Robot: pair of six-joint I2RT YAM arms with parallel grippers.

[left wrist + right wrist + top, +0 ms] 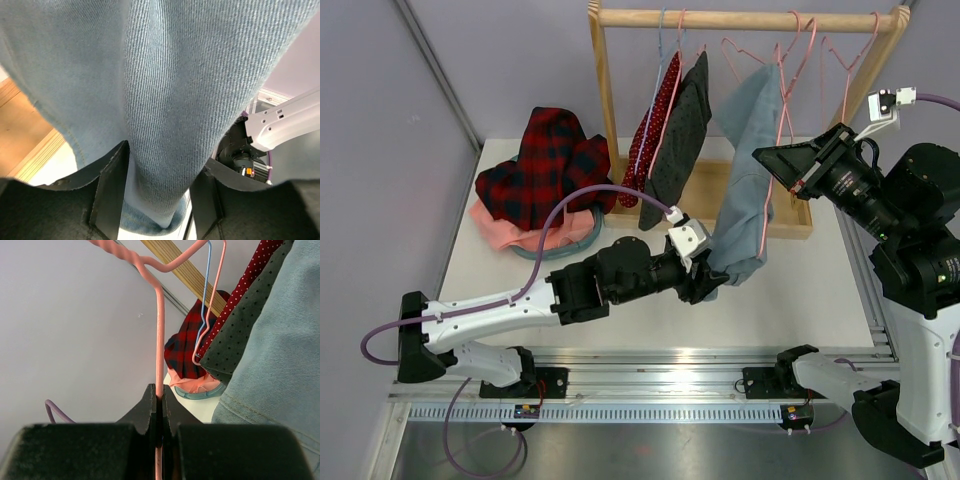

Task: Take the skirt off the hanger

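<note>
A blue denim skirt [745, 170] hangs from a pink wire hanger [785, 90] on the wooden rack. My left gripper [705, 280] is at the skirt's lower end. In the left wrist view a thick fold of the denim [165, 100] fills the space between my fingers, and the gripper [162, 200] is partly open around it. My right gripper [782, 160] is up beside the skirt's top. In the right wrist view it [160, 405] is shut on the hanger's pink wire [160, 340], with the skirt [280, 365] at the right.
The wooden rack [750, 18] also holds a red dotted garment [658, 120], a dark dotted garment [678, 140] and bare pink hangers [845, 60]. A pile of red plaid and pink clothes [545, 160] lies at the table's back left.
</note>
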